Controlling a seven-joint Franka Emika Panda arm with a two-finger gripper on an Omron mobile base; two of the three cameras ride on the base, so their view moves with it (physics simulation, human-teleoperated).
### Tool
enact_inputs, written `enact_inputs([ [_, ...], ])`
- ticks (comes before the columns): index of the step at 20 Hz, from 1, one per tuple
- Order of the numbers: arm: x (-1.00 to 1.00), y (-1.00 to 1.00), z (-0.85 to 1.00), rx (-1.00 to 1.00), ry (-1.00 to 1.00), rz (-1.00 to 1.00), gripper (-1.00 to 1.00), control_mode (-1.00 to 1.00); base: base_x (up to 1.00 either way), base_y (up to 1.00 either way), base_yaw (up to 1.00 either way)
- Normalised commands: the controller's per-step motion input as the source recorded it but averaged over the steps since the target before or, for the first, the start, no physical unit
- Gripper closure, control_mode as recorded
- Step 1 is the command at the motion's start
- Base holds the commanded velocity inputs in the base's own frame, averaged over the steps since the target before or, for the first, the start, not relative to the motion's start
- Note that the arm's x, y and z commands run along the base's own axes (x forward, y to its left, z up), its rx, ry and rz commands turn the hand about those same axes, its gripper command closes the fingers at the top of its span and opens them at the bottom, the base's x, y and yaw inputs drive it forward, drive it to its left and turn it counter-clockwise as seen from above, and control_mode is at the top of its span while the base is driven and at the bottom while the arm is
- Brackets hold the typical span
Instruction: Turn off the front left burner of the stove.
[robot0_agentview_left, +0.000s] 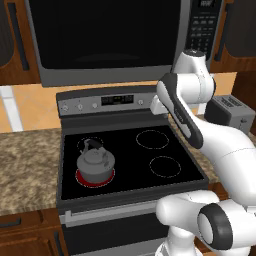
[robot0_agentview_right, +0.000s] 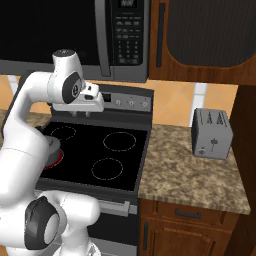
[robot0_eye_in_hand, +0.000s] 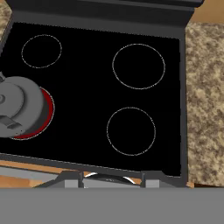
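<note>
The stove (robot0_agentview_left: 125, 162) has a black glass top and a raised steel back panel with knobs (robot0_agentview_left: 80, 106) and a display. Its front left burner (robot0_agentview_left: 95, 178) glows red under a grey kettle (robot0_agentview_left: 95, 161). The hand view looks down on the same burner (robot0_eye_in_hand: 48, 109) and kettle (robot0_eye_in_hand: 19, 107). My gripper (robot0_agentview_right: 80, 114) hangs high near the front edge of the cooktop, well short of the back panel and apart from it. It is open, and its fingertips (robot0_eye_in_hand: 72, 179) stand wide with nothing between them. The arm hides part of the back panel in the left base view.
A black-doored microwave (robot0_agentview_left: 110, 40) hangs low over the stove. Three more knobs (robot0_agentview_right: 131, 103) sit on the panel's right end. A silver toaster (robot0_agentview_right: 211, 132) stands on the granite counter (robot0_agentview_right: 180, 175) to the right. The other three rings (robot0_eye_in_hand: 138, 65) are unlit.
</note>
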Motion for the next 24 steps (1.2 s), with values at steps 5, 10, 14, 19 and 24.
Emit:
enact_inputs([
  [5,0.00,0.00,0.00,0.00,0.00,0.00,-1.00,1.00,0.00,0.00,0.00],
  [10,0.00,0.00,0.00,0.00,0.00,0.00,-1.00,1.00,0.00,0.01,0.00],
  [14,0.00,0.00,0.00,0.00,0.00,0.00,-1.00,1.00,0.00,0.32,0.00],
  [19,0.00,0.00,0.00,0.00,0.00,0.00,-1.00,1.00,0.00,0.61,0.00],
  [24,0.00,0.00,0.00,0.00,0.00,0.00,-1.00,1.00,0.00,0.66,0.00],
])
